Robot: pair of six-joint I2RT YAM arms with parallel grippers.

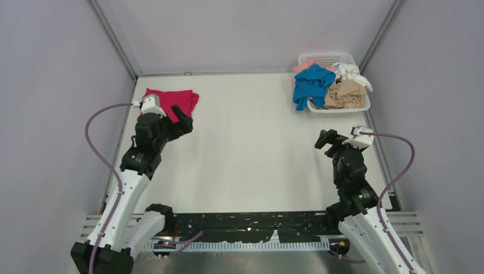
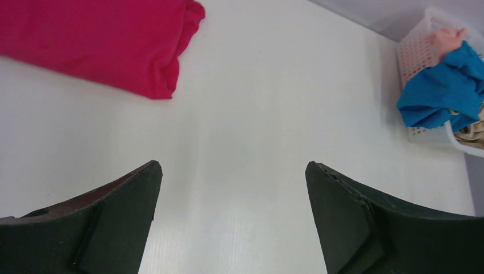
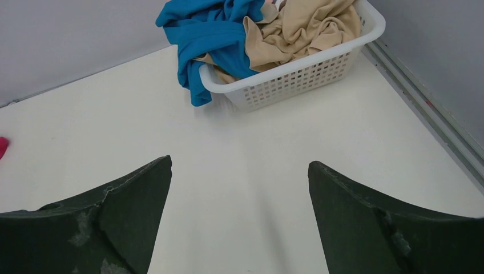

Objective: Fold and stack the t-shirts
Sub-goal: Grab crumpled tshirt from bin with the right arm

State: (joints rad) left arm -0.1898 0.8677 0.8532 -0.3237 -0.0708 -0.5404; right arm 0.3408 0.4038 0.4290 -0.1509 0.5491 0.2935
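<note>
A white basket (image 1: 328,58) is seen at the far right corner of the surface (image 1: 251,154). It is filled with crumpled shirts. A blue shirt (image 1: 311,85) is piled at the left side of the basket. Part of it is hung over the rim and down onto the surface. A tan shirt (image 1: 344,94) is heaped at the near right side, touching the blue one. A white shirt (image 1: 353,73) is tucked in at the far right, behind the tan one. A bit of a peach shirt (image 1: 303,67) is seen at the far left of the basket, behind the blue one.

A red shirt (image 1: 171,101) is laid on the surface at the far left corner, well apart from the basket. It is folded flat, and a doubled edge is seen on its right side in the left wrist view.

The left gripper (image 1: 184,121) is held just beside the near right corner of the red shirt. Its jaws are spread wide, and only bare surface is seen in the gap.

The right gripper (image 1: 326,141) is held over the surface near the basket and is pointed toward it. Its jaws are spread wide too, and nothing is held in them.
</note>
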